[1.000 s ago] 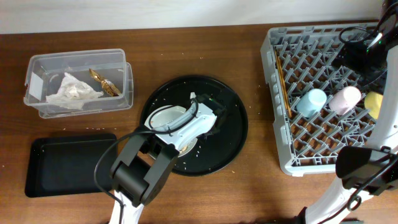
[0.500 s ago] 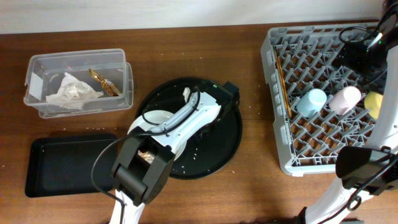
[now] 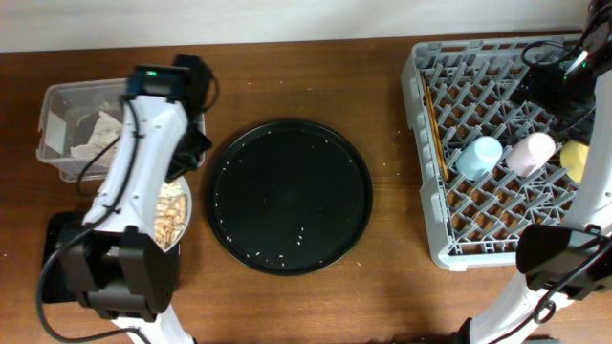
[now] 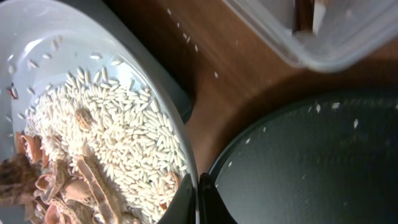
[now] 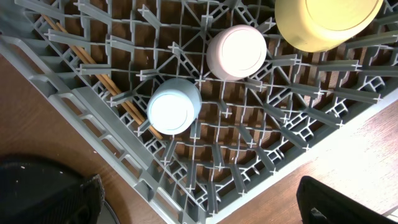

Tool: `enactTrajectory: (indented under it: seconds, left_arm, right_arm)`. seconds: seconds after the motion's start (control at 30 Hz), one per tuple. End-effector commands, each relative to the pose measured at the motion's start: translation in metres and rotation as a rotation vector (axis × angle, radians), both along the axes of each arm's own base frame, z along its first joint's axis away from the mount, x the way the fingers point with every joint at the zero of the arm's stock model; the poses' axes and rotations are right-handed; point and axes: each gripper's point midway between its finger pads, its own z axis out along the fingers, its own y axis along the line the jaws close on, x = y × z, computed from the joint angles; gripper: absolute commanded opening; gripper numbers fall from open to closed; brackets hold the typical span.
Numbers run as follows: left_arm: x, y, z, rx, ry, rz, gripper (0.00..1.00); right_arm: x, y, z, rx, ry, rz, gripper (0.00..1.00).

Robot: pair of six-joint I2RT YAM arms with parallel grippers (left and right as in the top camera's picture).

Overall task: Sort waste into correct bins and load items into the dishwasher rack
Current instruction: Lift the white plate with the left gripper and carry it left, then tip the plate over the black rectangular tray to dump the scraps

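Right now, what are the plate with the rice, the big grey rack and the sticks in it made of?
Plate: pale, smooth and shiny, so ceramic or hard plastic; I cannot tell which. Rack: matte grey moulded plastic, going by its thin lattice ribs. Chopsticks: plain brown and dull, probably wood or bamboo.

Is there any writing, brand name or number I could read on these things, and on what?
No readable text anywhere.
The clear box has a small white patch, perhaps a label, too small to read.
The grey rack, blue cup, pink cup, yellow bowl and plate show no lettering.
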Motion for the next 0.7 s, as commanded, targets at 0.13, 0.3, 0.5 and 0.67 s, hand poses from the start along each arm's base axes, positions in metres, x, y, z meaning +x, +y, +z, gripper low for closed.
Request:
enactTrajectory:
  seconds: [0.13,0.3,0.5,0.67]
  left_arm:
    - [0.013,0.053,0.004,-0.256,-0.091,0.051,0.01]
    - [0.011,0.063,0.005,-0.418,-0.117,0.045,0.01]
    - [0.006,0.057,-0.001,-0.496,-0.104,0.01,0.01]
    - [-0.004,0.054,-0.026,-0.571,-0.07,-0.016,0.01]
  right_arm:
    - [-0.002,0.002,0.005,-0.003,-0.009,-0.003,0.98]
    - [-0.002,0.002,0.005,-0.003,-0.009,-0.003,0.98]
    - [-0.002,0.002,0.005,-0.003,-0.009,-0.003,0.98]
    - [-0.002,0.002,0.005,-0.003,-0.009,-0.003,0.98]
